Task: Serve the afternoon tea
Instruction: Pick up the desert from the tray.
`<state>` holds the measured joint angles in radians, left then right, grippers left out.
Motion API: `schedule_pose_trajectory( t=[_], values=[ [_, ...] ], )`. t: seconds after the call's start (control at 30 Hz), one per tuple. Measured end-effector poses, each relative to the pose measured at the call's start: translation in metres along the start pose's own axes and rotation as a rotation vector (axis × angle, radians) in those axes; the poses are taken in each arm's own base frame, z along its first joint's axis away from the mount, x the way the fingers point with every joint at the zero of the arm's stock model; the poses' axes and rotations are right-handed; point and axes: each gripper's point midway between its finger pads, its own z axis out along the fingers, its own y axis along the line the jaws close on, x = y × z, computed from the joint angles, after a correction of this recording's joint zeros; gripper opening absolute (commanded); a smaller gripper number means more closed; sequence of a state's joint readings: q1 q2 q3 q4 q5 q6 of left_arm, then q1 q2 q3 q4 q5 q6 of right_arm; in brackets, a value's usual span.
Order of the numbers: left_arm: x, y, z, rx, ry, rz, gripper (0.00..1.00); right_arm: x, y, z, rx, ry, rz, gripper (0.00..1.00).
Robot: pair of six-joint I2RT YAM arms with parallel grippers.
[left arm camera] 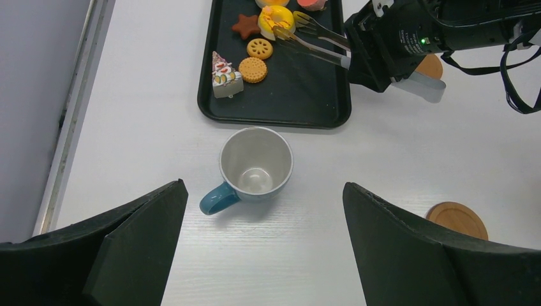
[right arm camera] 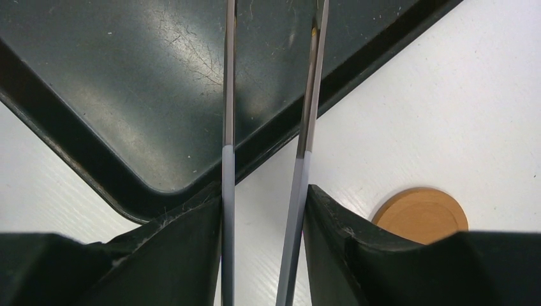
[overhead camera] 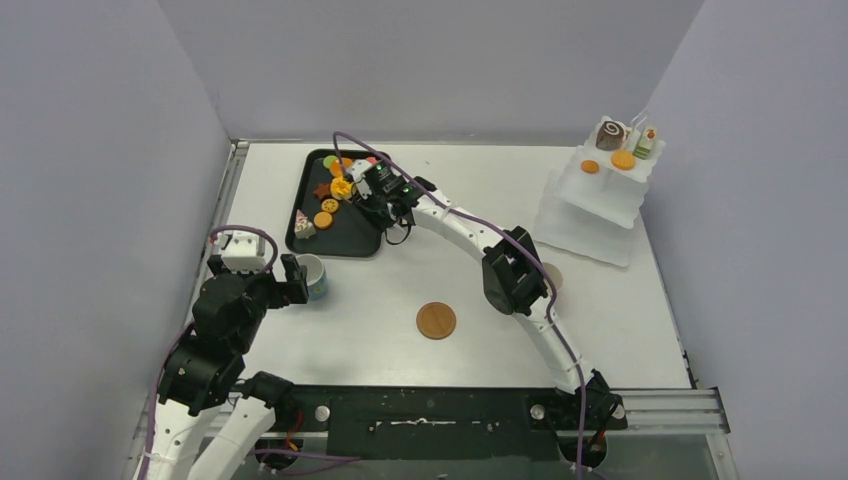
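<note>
Jaws of the right gripper (right arm camera: pixel 265 213) pinch narrow on the tongs (right arm camera: pixel 228 95), long axis running straight ahead to the yellow-orange pastry (left arm camera: pixel 276 19) at their tips on the tray (left arm camera: pixel 300 95) - left gripper (left arm camera: pixel 263 188), spread wide and empty, has the blue cup (left arm camera: pixel 255 162) just ahead.

open counter (overhead camera: pixel 370 300) between blue cup (left arm camera: pixel 255 162) and wooden coaster (overhead camera: pixel 436 320) | room both sides of cup inside spread left fingers (left arm camera: pixel 137 248) | right arm (overhead camera: pixel 460 232) spanning centre toward black tray (left arm camera: pixel 300 95) | tongs (right arm camera: pixel 228 185) over tray, pastries (left arm camera: pixel 254 69) crowding its left half | tiered stand (overhead camera: pixel 590 215) blocking far right corner
</note>
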<state>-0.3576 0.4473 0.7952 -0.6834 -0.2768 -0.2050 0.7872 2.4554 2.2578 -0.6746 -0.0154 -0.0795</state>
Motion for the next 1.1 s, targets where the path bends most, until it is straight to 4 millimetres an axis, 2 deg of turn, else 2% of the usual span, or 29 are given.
schedule_pose_trajectory(
  t=[0.57, 0.7, 0.9, 1.1],
  values=[
    [0.001, 0.0, 0.0, -0.001, -0.001, 0.0, 0.91, -0.006, -0.001, 0.004, 0.002, -0.028, -0.012, 0.25],
    [0.0, 0.0, 0.0, 0.0, -0.004, -0.001, 0.92, -0.002, 0.0, 0.006, 0.001, -0.022, -0.013, 0.23],
    [0.0, 0.0, -0.001, 0.001, -0.007, -0.002, 0.92, 0.015, 0.006, 0.013, -0.005, 0.011, -0.019, 0.21],
    [0.0, 0.0, -0.001, 0.001, -0.008, -0.002, 0.92, 0.015, 0.005, 0.002, -0.004, 0.001, -0.018, 0.2]
  ],
)
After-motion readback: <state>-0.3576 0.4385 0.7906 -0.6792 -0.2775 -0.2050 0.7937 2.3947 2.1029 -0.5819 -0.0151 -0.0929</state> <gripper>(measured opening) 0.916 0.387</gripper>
